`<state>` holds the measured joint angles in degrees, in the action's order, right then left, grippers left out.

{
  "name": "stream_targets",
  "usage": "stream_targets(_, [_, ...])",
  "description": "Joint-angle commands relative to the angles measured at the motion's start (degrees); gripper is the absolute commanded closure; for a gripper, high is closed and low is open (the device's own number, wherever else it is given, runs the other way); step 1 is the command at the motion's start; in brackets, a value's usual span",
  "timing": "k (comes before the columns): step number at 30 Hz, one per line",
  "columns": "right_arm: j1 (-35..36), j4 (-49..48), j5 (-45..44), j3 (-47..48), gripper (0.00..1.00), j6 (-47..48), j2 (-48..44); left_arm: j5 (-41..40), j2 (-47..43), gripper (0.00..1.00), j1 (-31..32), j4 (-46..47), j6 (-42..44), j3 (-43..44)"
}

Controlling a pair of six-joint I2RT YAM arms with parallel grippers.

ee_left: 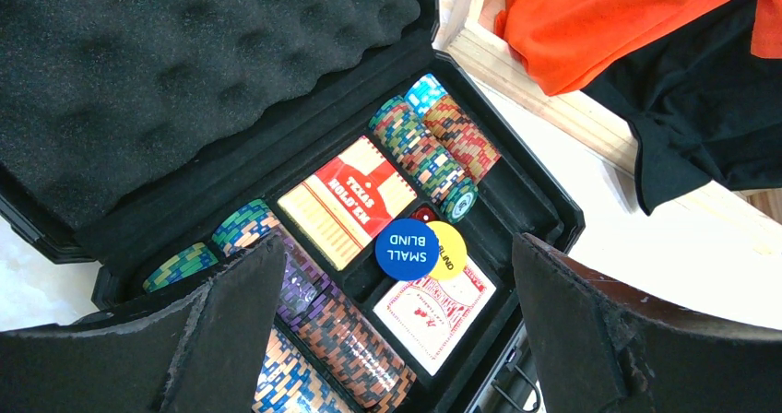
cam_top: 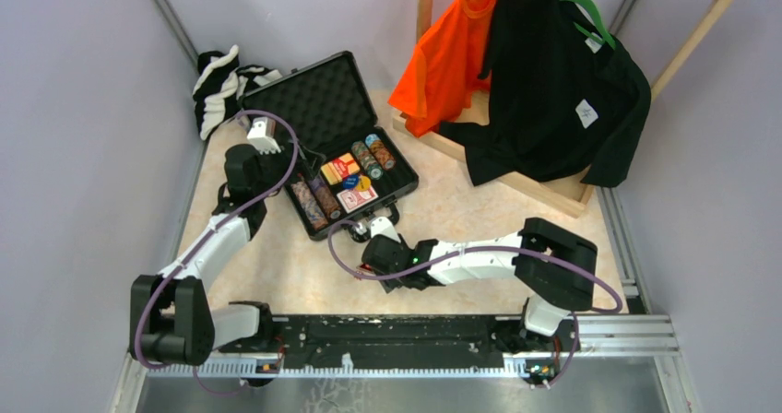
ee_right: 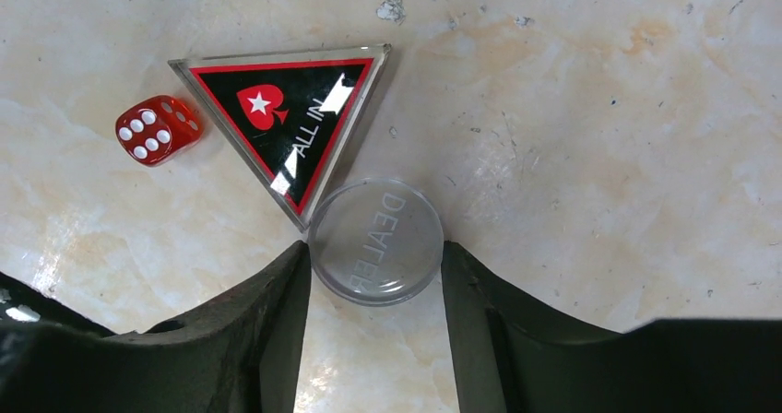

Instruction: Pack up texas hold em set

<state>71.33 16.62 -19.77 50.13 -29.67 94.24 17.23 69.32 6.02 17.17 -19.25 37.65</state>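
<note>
Right wrist: hand [ee_right: 375,252] grips clear disc [ee_right: 375,240] edges.

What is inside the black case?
The case holds rows of colourful poker chips, two red card decks and a blue disc lying on a yellow disc. The discs cover parts of the decks; whatever lies under them is hidden.

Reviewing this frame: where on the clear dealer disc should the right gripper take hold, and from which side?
Pinch the clear dealer disc across its round rim, from straight above. It lies flat on the table, so only its edge offers purchase. The right gripper brackets it suitably, one finger on each side. The all-in triangle crowds the far edge, so avoid that side.
</note>
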Motion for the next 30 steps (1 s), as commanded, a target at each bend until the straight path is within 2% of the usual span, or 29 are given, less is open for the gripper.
stream_targets(1, [-0.4,1.8,0.4,-0.5,0.52,-0.2,2.3,0.9,0.2,0.03,0.2,1.6,0.5,-0.3])
stream_targets(11, [-0.6,5.7,-1.5,2.7,0.54,0.6,-4.2,1.1,0.3,0.03,0.2,1.5,0.6,-0.3])
stream_targets(20, [-3.8,6.2,-0.8,5.2,0.54,3.7,-6.3,1.1,-0.4,0.03,0.2,1.1,0.8,-0.4])
stream_targets(30, [-9.6,8.1,0.0,19.3,0.54,12.3,-1.2,1.0,0.4,0.03,0.2,1.3,0.9,-0.3])
